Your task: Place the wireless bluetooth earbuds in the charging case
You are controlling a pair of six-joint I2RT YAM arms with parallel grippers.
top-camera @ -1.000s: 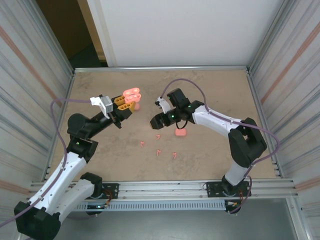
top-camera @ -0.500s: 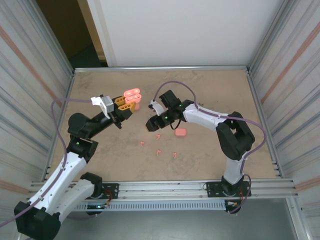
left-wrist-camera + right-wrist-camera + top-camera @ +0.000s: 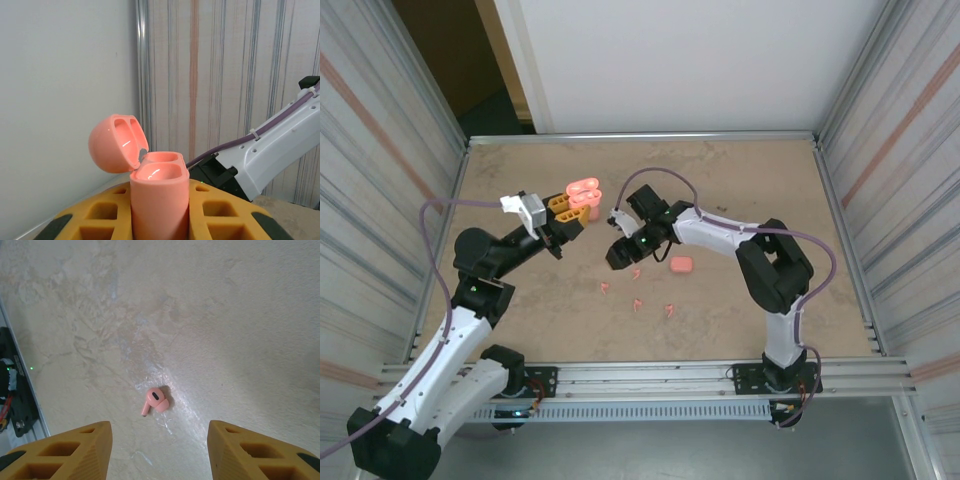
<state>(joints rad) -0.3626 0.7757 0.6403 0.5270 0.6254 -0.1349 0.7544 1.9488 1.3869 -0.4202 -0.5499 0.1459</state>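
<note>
Two pink cases, four loose earbuds counted. Left gripper [image 3: 563,208], upper left of centre in the top view, is clamped on the open case [image 3: 160,195]: it stands upright between the yellow fingers [image 3: 100,215] with the lid hinged back to the left, and both lid wells are empty. I can't tell if the base wells hold anything. The closed case [image 3: 681,264] lies on the table [image 3: 750,190] just right of the right gripper [image 3: 620,252]. That gripper hangs centre frame with its jaws apart and nothing in them. In the right wrist view one earbud [image 3: 155,401] lies flat on the table between the two fingertips and slightly ahead, touching neither. Three more earbuds [image 3: 605,288] [image 3: 638,303] [image 3: 670,310] are scattered below centre, apart from each other and from both cases.
</note>
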